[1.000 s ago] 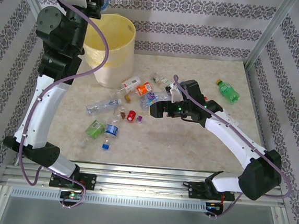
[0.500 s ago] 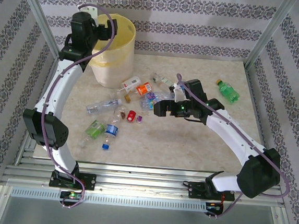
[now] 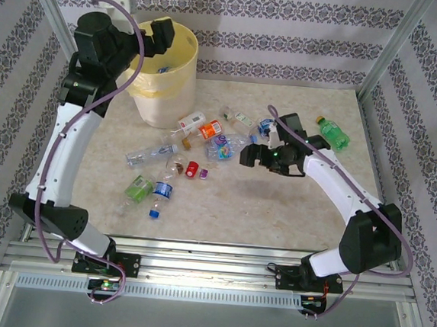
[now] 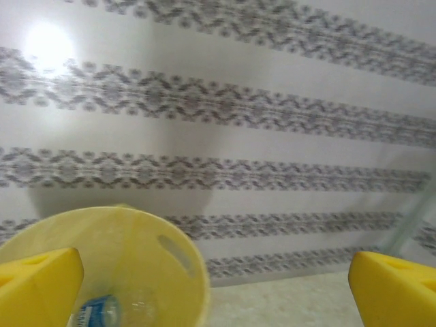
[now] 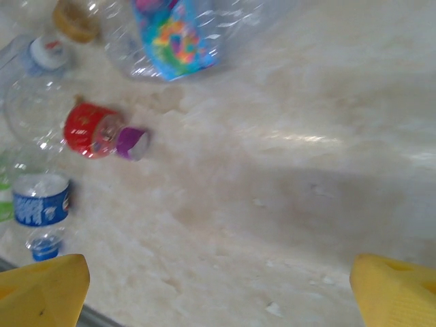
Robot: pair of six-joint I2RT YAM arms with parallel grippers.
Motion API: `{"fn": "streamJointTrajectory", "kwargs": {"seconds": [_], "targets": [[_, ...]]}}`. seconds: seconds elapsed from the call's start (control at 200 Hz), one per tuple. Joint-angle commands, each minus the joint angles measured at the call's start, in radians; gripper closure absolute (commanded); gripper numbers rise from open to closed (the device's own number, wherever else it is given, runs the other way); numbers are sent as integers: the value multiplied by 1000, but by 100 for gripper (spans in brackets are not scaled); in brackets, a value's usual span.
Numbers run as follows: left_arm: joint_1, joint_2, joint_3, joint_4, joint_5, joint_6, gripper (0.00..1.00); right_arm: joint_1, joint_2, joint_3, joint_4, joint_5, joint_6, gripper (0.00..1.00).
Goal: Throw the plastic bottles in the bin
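Bin at 11 o'clock on worktop, with a yellow bag liner. One bottle in bin, blue label. Bottles lie scattered flat at centre. Colourful bottle sits at the cluster's 3 o'clock edge. Red bottle with purple cap and blue-label bottle lie toward 7 o'clock. Green bottle is alone at 2 o'clock, well apart, beyond right arm. Patterned walls all round.

Left jaws wide apart over the bin mouth, holding nothing; left fingertips frame the rim. Right jaws wide apart and empty, low over bare worktop just at 3 o'clock of the colourful bottle, touching nothing; right fingertips sit at the view's corners.
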Motion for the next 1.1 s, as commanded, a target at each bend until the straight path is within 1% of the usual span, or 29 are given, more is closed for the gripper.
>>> {"fn": "streamJointTrajectory", "kwargs": {"seconds": [0.0,0.11,0.29,0.395,0.495,0.669,0.734,0.854,0.974,1.094], "targets": [[-73,-25,12,-77,51,36,0,-44,12,57,-97,98,-46,2],[-135,-46,-4,-113,67,50,0,-95,33,79,-116,134,-83,2],[-213,-79,-47,-161,70,93,0,-179,87,125,-122,94,-183,5],[-243,-84,-52,-192,86,93,0,-206,136,162,-128,72,-245,7],[-276,-105,-80,-191,87,95,0,-219,192,197,-132,77,-293,9],[-307,-132,-101,-189,153,93,0,-235,284,232,-120,101,-351,15],[-318,-137,-89,-209,150,93,0,-235,323,257,-132,113,-373,16],[-326,-144,-71,-245,147,94,0,-236,389,306,-154,124,-418,22],[-327,-139,-30,-304,132,115,0,-238,438,347,-168,169,-442,24],[-326,-132,14,-351,125,129,0,-238,478,375,-175,183,-463,24]]}}
